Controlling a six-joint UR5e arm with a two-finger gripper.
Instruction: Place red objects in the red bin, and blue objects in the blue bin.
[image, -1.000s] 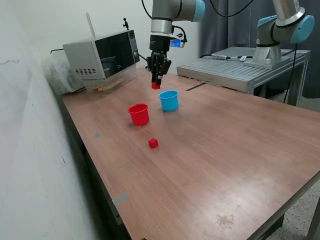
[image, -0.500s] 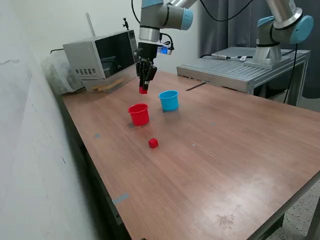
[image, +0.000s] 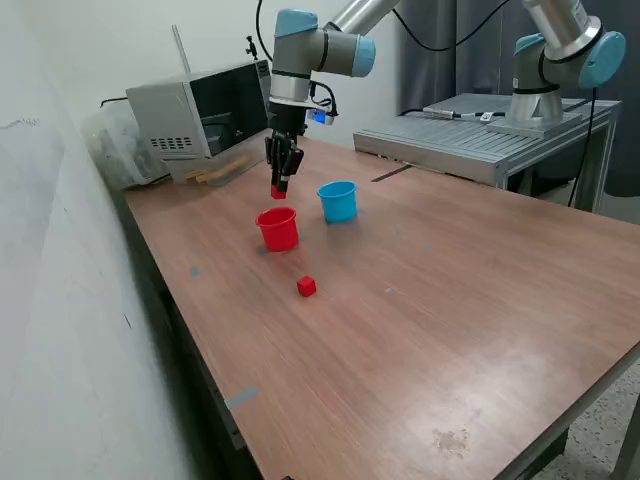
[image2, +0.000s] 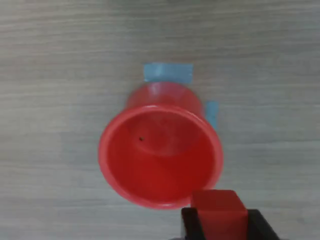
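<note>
My gripper (image: 278, 189) is shut on a small red cube (image: 278, 191) and holds it just above the red cup (image: 278, 228). In the wrist view the held cube (image2: 218, 210) sits between the dark fingertips (image2: 188, 220) at the rim of the open red cup (image2: 160, 155), which looks empty. A second red cube (image: 306, 286) lies on the table in front of the red cup. The light blue cup (image: 338, 200) stands to the exterior view's right of the red cup. No dark blue cubes show.
A microwave (image: 205, 115) stands at the back on the exterior view's left. A second arm (image: 560, 60) stands on a metal platform (image: 480, 135) at the back right. Blue tape marks (image2: 167, 72) lie on the wood table (image: 420, 320) by the red cup.
My gripper has moved with the red cube from above the blue cup toward the exterior view's left, and lowered over the red cup.
</note>
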